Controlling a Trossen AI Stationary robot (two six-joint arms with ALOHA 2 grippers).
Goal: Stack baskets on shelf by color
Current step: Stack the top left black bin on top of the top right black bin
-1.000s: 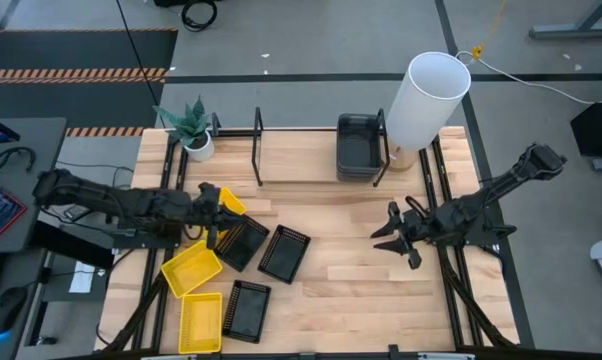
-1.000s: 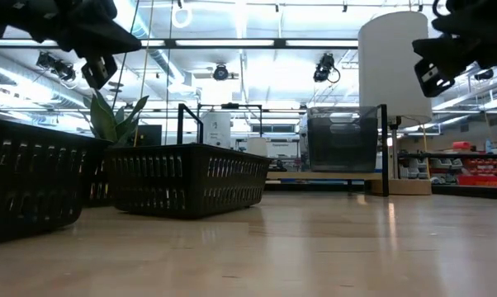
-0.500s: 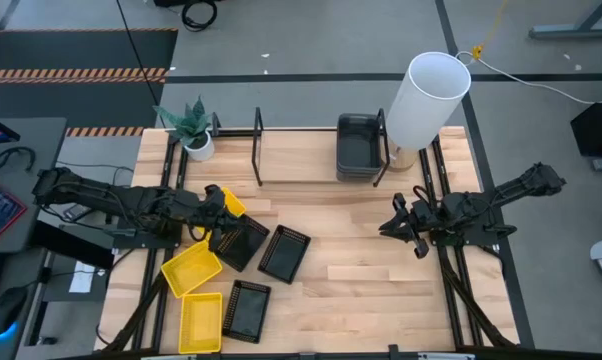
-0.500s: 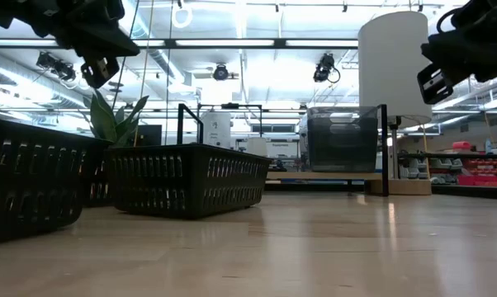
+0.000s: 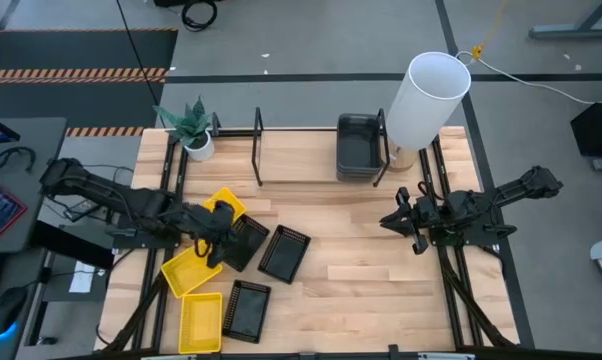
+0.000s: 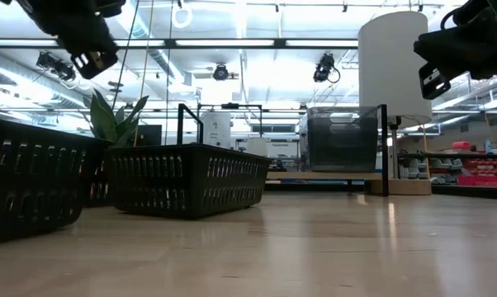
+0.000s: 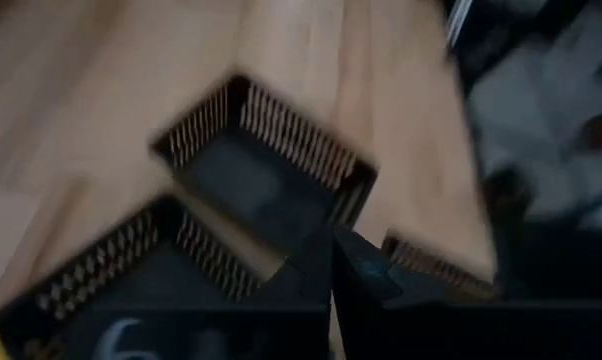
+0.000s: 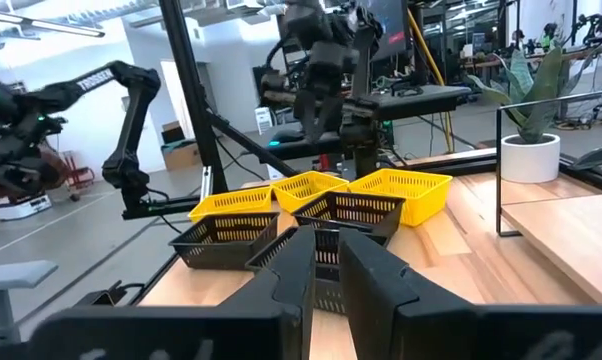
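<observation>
In the high view my left gripper hovers shut over a black mesh basket, touching nothing. Two more black baskets and three yellow baskets sit flat on the table's left half. The dark grey baskets are stacked on the black rod shelf at the far edge. My right gripper hangs empty over the table's right side, its fingers a narrow gap apart. In the left wrist view the shut fingers point at black baskets.
A tall white cylinder stands at the shelf's right end and a potted plant at its left end. Bare wood lies between the two arms and along the near edge. The shelf's left part holds nothing.
My left gripper has moved toward the near edge, from beside the far yellow basket to above the black basket. My right gripper has moved a little toward the far edge. No basket has moved.
</observation>
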